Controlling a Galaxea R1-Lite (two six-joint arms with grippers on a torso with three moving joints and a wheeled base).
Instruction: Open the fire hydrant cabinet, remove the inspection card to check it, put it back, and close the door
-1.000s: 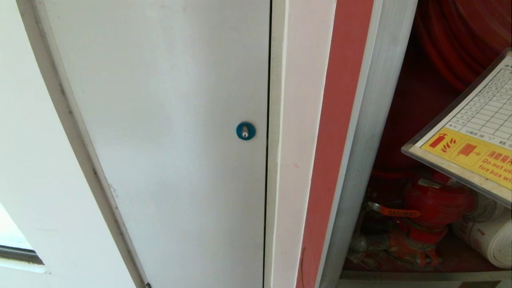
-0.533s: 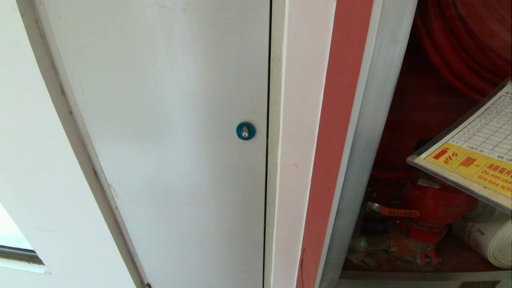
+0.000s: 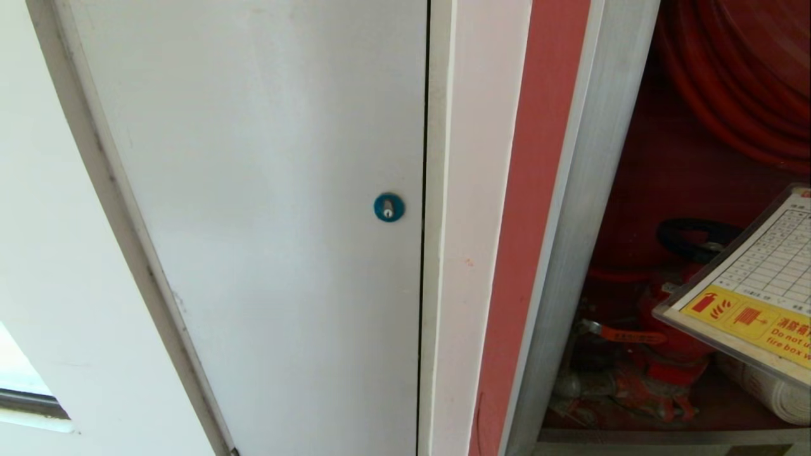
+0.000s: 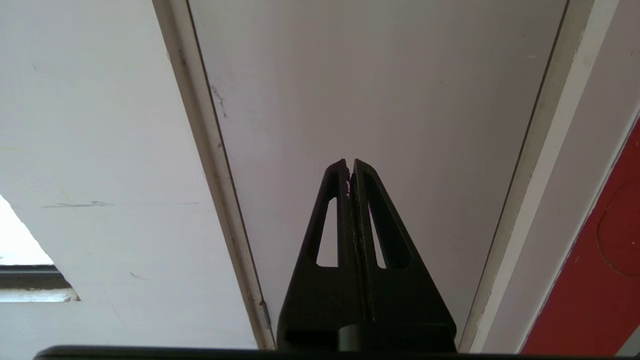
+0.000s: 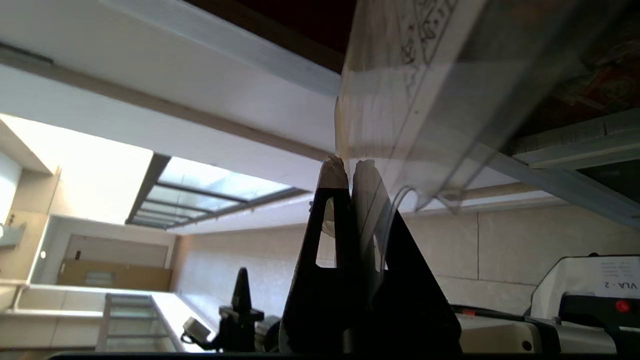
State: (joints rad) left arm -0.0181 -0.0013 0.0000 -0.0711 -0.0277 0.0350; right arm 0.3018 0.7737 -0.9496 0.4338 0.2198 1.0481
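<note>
The fire hydrant cabinet (image 3: 570,253) stands open at the right of the head view, its silver frame beside a red interior. The inspection card (image 3: 754,297), a white grid sheet with a yellow band in a clear sleeve, hangs tilted in front of the opening at the right edge. In the right wrist view my right gripper (image 5: 348,165) is shut on the edge of the inspection card (image 5: 430,90). The gripper itself is outside the head view. My left gripper (image 4: 349,162) is shut and empty, parked facing a white panel. The cabinet's door is out of view.
Inside the cabinet are a red hose reel (image 3: 741,76), a black handwheel (image 3: 694,237) on a red valve (image 3: 678,342) and a white rolled hose (image 3: 770,389). Left of the cabinet is a plain white door (image 3: 266,221) with a blue lock (image 3: 388,207).
The card has moved down and to the right in the head view, uncovering the black handwheel behind it. The left arm has stayed still.
</note>
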